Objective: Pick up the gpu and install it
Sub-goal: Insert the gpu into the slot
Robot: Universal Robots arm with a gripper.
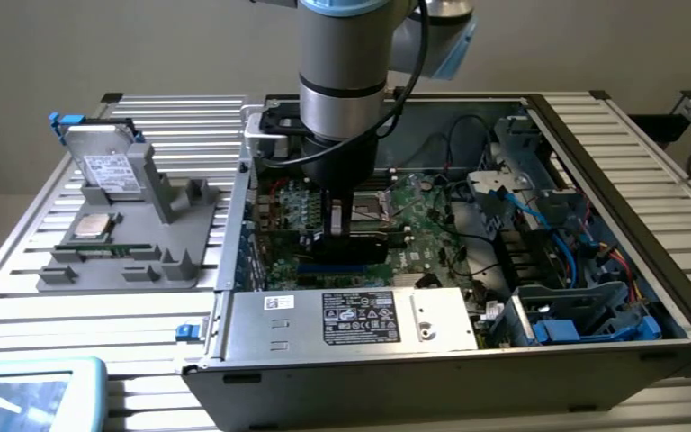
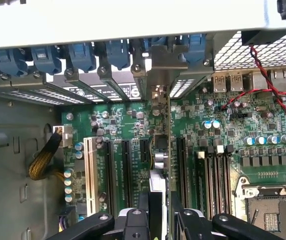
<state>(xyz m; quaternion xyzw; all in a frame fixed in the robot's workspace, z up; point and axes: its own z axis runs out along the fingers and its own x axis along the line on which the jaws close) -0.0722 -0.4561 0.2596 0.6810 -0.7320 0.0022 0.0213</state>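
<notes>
Silver-bracketed and seen edge-on, one flat gpu (image 2: 166, 140) is held upright between the two black fingers (image 2: 176, 212) of one gripper (image 2: 158, 206), whose jaws are closed partway onto it, above the long black slots of one green motherboard (image 2: 262, 125) inside one open grey metal case (image 1: 442, 382).

Arm (image 1: 343, 54): silver-grey tube, black ring, pale blue joint cap (image 1: 448, 56), black cable (image 1: 410, 63). Claw (image 1: 348, 225): black links, silver screws (image 2: 134, 212).
</notes>
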